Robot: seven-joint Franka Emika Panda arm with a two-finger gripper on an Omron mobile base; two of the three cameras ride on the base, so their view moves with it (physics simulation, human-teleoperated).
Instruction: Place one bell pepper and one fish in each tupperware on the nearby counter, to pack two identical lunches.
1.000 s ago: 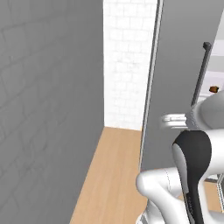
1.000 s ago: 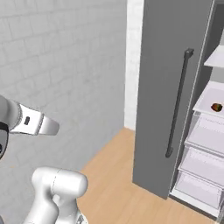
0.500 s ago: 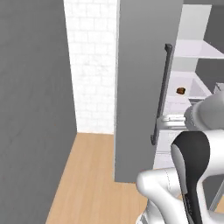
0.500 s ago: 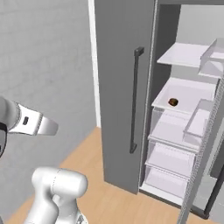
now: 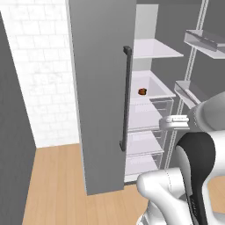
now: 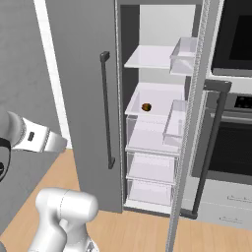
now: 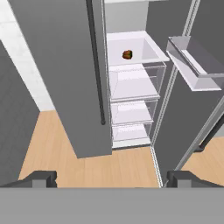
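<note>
A small red-brown item (image 5: 142, 91) (image 6: 146, 107) (image 7: 127, 54) lies on the middle shelf of an open fridge; it is too small to tell whether it is the bell pepper. My gripper (image 7: 112, 179) is open with nothing between its fingers. It hangs well back from the fridge, above the wooden floor, and looks toward the shelves. The fish, the tupperware and the counter are out of view.
The fridge's grey left door (image 5: 101, 88) with its dark vertical handle (image 6: 105, 108) stands beside the shelves. The right door (image 6: 192, 123) is swung open and carries clear bins (image 7: 192, 65). A dark oven (image 6: 231, 142) stands to the right. A white brick wall (image 5: 44, 74) is to the left.
The whole picture has swung: the base has turned, so the fridge's open inside and the oven have come into view. The gripper stays open.
</note>
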